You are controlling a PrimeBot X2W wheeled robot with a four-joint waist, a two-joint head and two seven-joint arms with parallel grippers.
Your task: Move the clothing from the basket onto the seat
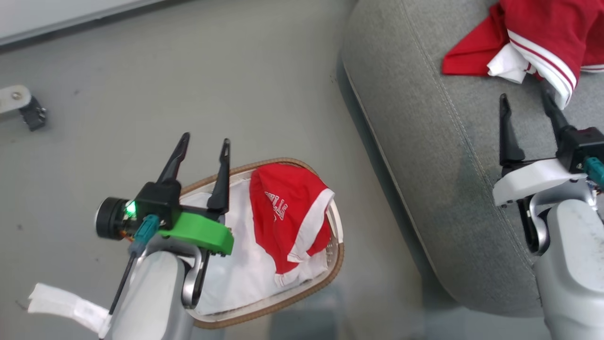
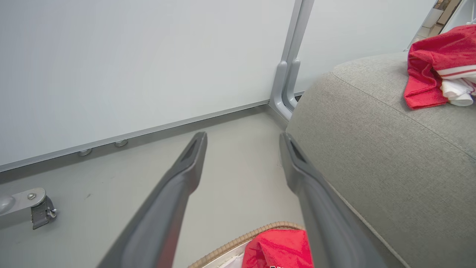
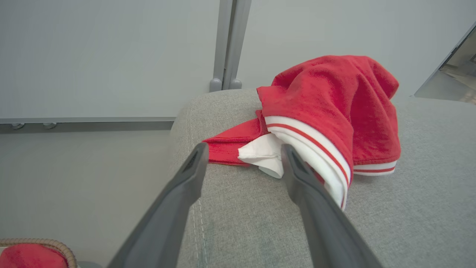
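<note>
One red garment with white striped hems [image 1: 542, 38] lies crumpled on the grey seat [image 1: 439, 156] at the upper right. My right gripper [image 1: 524, 99] stands open just short of it, nothing between its fingers; the same garment [image 3: 334, 108] lies past the fingertips in the right wrist view. A second red garment with white lettering [image 1: 288, 212] lies in the basket [image 1: 337, 257] on its white liner. My left gripper [image 1: 205, 140] is open above the basket's far-left rim, holding nothing. In the left wrist view the basket rim [image 2: 238, 242] and red cloth [image 2: 279, 249] show at the bottom.
The basket stands on the grey floor just left of the seat's rounded edge. A castor on a metal foot [image 1: 28, 111] sits at the far left. A white wall panel and its grey post [image 2: 288, 74] rise behind. A white tag [image 1: 66, 304] hangs by my left forearm.
</note>
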